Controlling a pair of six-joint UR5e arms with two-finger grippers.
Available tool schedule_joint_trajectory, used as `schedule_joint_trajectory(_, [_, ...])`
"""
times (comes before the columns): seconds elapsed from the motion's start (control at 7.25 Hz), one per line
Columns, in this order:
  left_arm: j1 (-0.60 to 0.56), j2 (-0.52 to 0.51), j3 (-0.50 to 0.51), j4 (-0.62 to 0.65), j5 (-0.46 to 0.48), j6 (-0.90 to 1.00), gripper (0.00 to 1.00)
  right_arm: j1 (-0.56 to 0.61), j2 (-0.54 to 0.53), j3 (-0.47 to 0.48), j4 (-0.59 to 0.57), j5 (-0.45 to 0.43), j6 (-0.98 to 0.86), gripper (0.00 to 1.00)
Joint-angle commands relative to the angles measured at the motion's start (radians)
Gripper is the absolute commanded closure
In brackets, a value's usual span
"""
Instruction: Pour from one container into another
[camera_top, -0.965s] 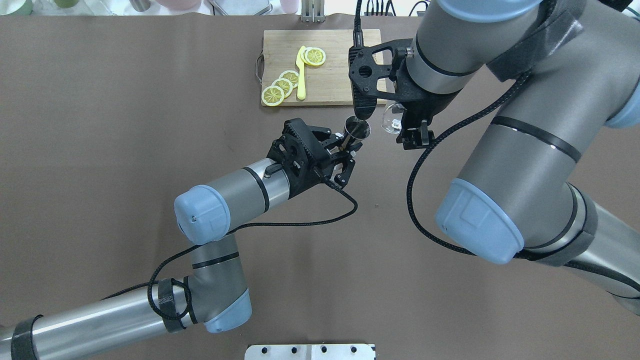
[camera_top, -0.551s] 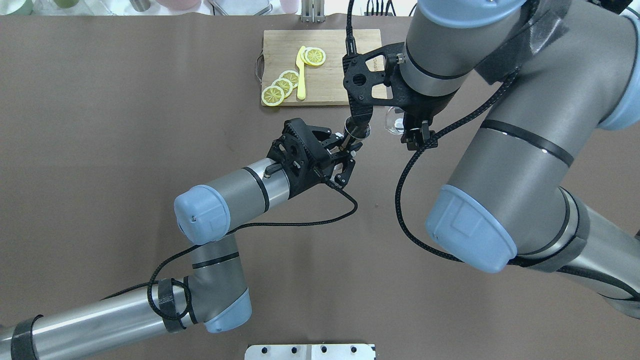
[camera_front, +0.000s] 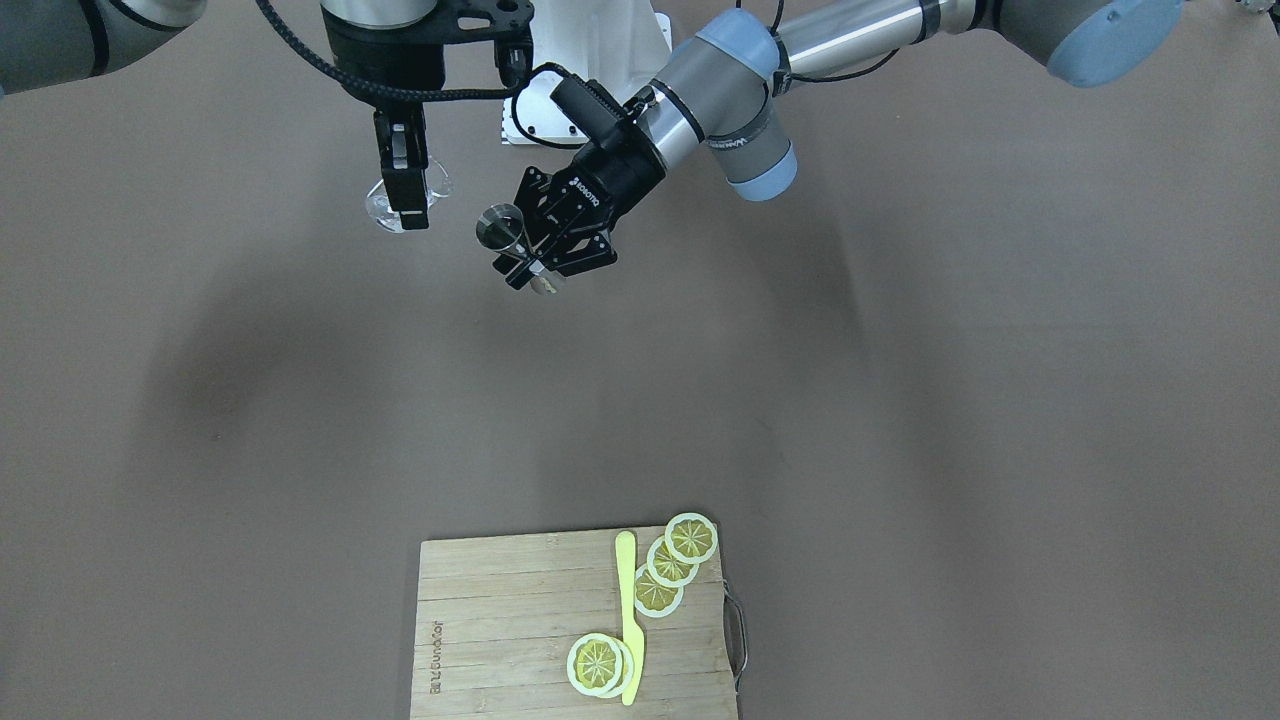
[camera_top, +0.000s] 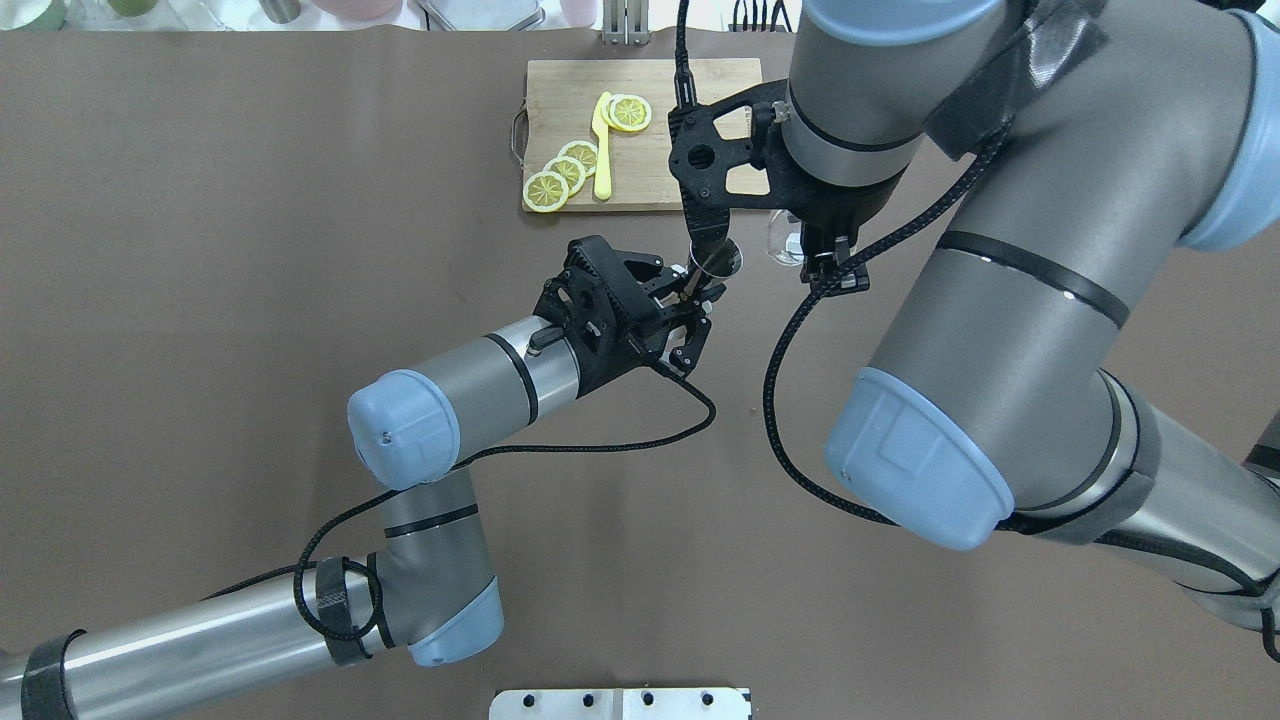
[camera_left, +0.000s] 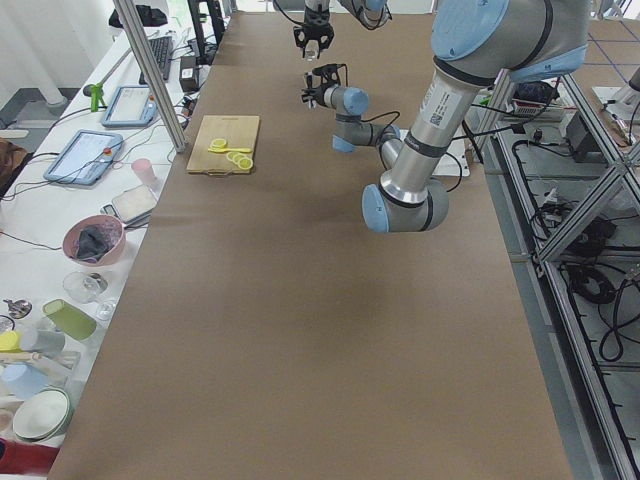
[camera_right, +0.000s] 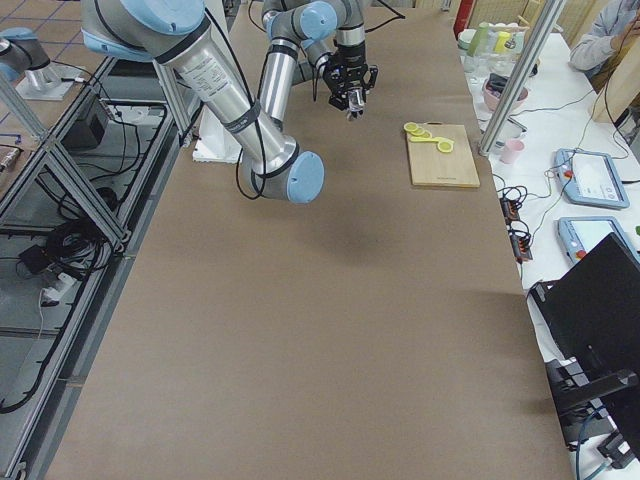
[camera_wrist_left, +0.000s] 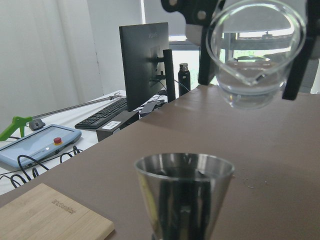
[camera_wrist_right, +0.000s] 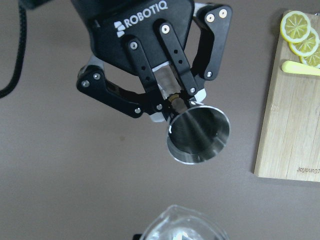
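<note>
My left gripper (camera_top: 690, 290) is shut on the waist of the grey steel jigger (camera_top: 724, 260), which stands above the table with its mouth up, slightly tilted. In the front-facing view the jigger (camera_front: 500, 228) sits left of the left gripper (camera_front: 527, 262). The clear glass (camera_front: 377, 210) is tipped on its side in my right gripper (camera_front: 405, 195), which is shut on it. From the left wrist the glass (camera_wrist_left: 255, 55) hangs above and beyond the jigger (camera_wrist_left: 185, 195), mouth towards the camera. The right wrist view looks down into the jigger (camera_wrist_right: 200, 135), with the glass rim (camera_wrist_right: 182, 225) at the bottom edge.
A wooden cutting board (camera_top: 665, 165) at the table's far side carries lemon slices (camera_top: 565, 170) and a yellow knife (camera_top: 601, 150). The right arm's black cable (camera_top: 790, 400) loops down over the table. A metal plate (camera_top: 620, 703) sits at the near edge.
The right arm has swung left in the overhead view, carrying its wrist mount partly over the jigger. The glass stays just right of the jigger. The left arm has not moved.
</note>
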Motion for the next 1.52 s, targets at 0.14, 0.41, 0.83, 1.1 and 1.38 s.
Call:
schedule_joint_trajectory(0.14, [0.000, 0.000, -0.002, -0.006, 0.000, -0.001, 1.00, -0.003, 0.061, -0.071, -0.022, -0.012, 0.000, 1.00])
schedule_joint_trajectory(0.41, [0.000, 0.003, -0.008, -0.012, 0.000, -0.001, 1.00, -0.009, 0.081, -0.091, -0.038, -0.027, 0.000, 1.00])
schedule_joint_trajectory(0.83, [0.000, 0.005, -0.012, -0.012, -0.003, 0.001, 1.00, -0.032, 0.093, -0.086, -0.093, -0.074, -0.002, 1.00])
schedule_joint_trajectory(1.1, [0.000, 0.005, -0.012, -0.013, -0.002, 0.001, 1.00, -0.034, 0.102, -0.086, -0.125, -0.085, -0.023, 1.00])
schedule_joint_trajectory(1.38, [-0.002, 0.006, -0.012, -0.021, -0.002, -0.001, 1.00, -0.044, 0.114, -0.091, -0.146, -0.101, -0.031, 1.00])
